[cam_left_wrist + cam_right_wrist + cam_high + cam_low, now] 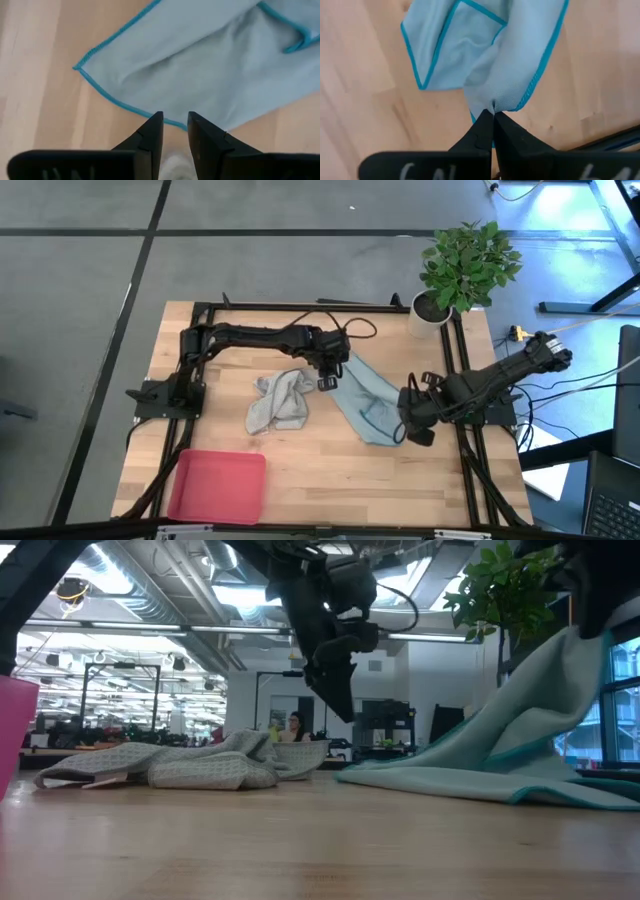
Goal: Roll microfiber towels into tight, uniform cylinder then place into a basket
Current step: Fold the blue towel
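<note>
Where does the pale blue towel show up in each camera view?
High view: the pale blue towel lies right of centre, between the two grippers.
Low view: it drapes on the right, lifted at its far right.
Left wrist view: it fills the upper picture, beyond the left gripper.
Right wrist view: pinched in the right gripper.
Shared landmark: its teal edging.

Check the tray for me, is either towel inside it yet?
No, the red tray holds nothing, and the grey towel and blue towel lie on the table.
</note>
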`<state>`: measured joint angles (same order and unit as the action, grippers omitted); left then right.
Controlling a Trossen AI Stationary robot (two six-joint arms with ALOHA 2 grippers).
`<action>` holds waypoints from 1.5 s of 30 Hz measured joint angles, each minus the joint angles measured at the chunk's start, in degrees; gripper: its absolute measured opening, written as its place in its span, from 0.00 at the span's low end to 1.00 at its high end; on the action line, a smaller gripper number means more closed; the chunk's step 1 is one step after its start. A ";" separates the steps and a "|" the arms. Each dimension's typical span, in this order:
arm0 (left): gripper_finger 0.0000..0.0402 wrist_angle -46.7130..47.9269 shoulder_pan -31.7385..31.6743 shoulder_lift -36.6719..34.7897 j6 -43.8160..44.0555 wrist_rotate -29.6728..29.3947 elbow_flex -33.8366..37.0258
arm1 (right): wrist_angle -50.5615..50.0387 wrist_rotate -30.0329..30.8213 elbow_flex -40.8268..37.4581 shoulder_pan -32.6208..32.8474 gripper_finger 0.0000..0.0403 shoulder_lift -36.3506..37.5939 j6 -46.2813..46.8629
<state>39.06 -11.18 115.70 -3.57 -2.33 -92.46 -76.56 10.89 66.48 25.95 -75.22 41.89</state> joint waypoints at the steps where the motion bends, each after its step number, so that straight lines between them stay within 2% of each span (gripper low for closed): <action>1: 0.20 -1.14 0.54 0.00 0.02 0.04 0.43 | -0.02 -0.26 0.00 1.03 0.02 0.00 0.71; 11: 0.20 -12.02 5.75 1.73 0.83 0.40 0.72 | 0.73 -0.65 -1.29 10.30 0.02 -0.02 8.96; 17: 0.20 -14.05 5.60 7.08 -0.51 0.74 -6.14 | 2.59 -0.63 -1.29 13.67 0.02 -0.04 12.48; 21: 0.20 -15.11 4.34 10.70 -3.56 3.22 -11.04 | 2.94 -0.61 -1.29 15.32 0.02 -0.04 13.57; 29: 0.20 -15.21 2.90 20.08 0.08 4.82 -18.46 | 2.98 -0.46 -1.29 17.05 0.02 -0.04 14.89; 34: 0.20 -11.41 2.16 22.80 2.91 3.81 -20.26 | 2.98 -0.45 -1.29 17.44 0.02 -0.04 14.87; 45: 0.20 2.04 2.97 22.54 4.63 2.60 -20.43 | 2.56 0.73 -1.29 17.46 0.02 -0.04 14.56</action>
<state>41.10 -8.21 138.24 1.06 0.27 -112.90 -74.00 11.62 65.19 43.42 -75.26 56.45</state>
